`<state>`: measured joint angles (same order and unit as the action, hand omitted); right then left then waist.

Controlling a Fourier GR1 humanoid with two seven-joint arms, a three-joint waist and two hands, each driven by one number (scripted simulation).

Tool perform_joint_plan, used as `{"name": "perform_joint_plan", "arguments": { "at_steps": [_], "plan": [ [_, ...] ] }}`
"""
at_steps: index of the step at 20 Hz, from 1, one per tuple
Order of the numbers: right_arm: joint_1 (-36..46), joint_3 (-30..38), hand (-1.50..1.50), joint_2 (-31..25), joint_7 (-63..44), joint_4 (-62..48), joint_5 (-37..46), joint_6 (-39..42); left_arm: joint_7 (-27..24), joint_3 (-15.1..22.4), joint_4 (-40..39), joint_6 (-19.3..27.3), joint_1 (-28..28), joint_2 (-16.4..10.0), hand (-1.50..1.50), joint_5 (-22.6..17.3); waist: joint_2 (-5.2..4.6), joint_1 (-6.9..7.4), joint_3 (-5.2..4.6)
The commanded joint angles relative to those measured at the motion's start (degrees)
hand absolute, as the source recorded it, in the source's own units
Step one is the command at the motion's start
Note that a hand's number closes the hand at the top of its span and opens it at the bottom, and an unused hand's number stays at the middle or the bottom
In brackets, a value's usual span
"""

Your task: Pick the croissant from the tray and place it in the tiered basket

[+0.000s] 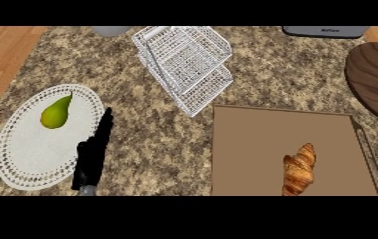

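A golden-brown croissant (299, 169) lies lengthwise on the brown tray (251, 133), near the tray's lower right. The white wire tiered basket (184, 63) stands on the granite counter behind the tray, toward the upper middle, with nothing in it. My left hand (94, 153) shows at the lower left, edge-on with straight fingers pointing up, beside the white mat; it holds nothing and is far from the croissant. My right hand does not appear in the head view.
A green pear (56, 112) rests on a white round doily mat (29, 153) at the left. A dark wooden round board (363, 75) sits at the right edge. A grey appliance (325, 31) and a grey object (112, 30) stand at the back.
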<state>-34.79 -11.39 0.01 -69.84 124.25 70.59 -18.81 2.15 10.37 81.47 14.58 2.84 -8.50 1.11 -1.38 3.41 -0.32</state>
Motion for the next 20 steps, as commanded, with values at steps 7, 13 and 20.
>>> {"name": "perform_joint_plan", "arguments": {
  "at_steps": [7, 13, 20],
  "plan": [
    [17.1, 1.0, -1.5, 0.0, -15.4, -5.4, -0.3, 13.8, -0.4, -0.6, -1.9, 0.3, -0.1, 1.4, 0.0, -0.6, 0.57, -1.79, 0.13],
    [20.7, 4.7, -1.5, 0.0, -15.4, -12.6, -6.4, 17.3, 0.0, -1.8, -2.4, -0.7, -1.1, 0.1, 0.0, -1.1, 0.42, -2.04, 0.16],
    [25.5, 9.9, -1.5, 0.0, -15.4, -15.2, -10.6, 21.3, -1.8, -1.1, -1.9, 0.1, 1.9, 1.0, 0.0, -0.4, 0.91, -2.3, 0.15]
  ]
}}
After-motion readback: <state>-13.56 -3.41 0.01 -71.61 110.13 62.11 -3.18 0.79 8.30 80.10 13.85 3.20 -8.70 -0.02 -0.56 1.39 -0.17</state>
